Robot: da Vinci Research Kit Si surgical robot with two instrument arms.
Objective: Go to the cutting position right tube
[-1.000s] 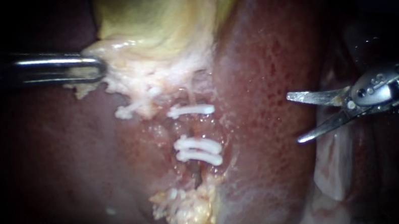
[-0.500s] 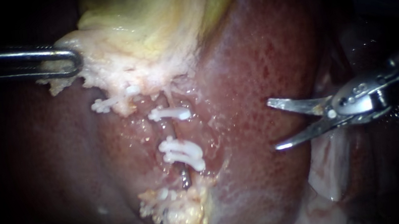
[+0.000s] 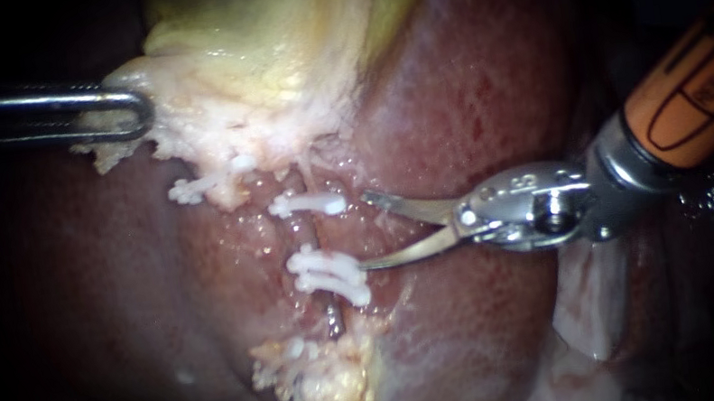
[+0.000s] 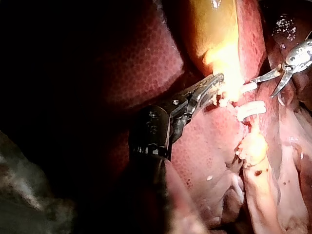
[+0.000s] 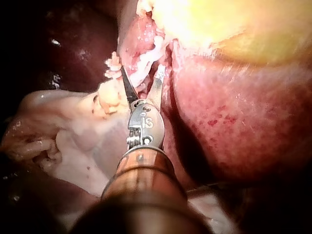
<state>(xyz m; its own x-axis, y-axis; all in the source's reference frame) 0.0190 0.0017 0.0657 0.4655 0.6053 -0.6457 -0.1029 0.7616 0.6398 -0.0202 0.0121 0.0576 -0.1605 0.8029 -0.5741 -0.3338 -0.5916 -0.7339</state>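
Right claw [image 3: 365, 231]: open, two thin blades spread like scissors, nothing held. Tips are just beside the tube, not round it yet.
Tube [image 3: 299, 233]: short reddish bit btwn the white clips. It runs up-down in the endoscope view, so it lies across the blades' path.
Clips: one top clip [image 3: 307, 204] above the bare bit, two low clips [image 3: 330, 274] close together under it.
Way to go: tube lies straight ahead of the blade tips. I think a small push fwd would put the bare bit btwn the blades.
Watch out: lower blade tip is v. near the low clips or touching them; can't tell which.
Nearer arm: the right one, by far.
Left claw [image 3: 126, 110]: closed on the pale edge of the gallbladder [image 3: 263, 30], well apart from the tube.
Liver [image 3: 469, 77]: dark red, under the right instrument.
Containers: none here.
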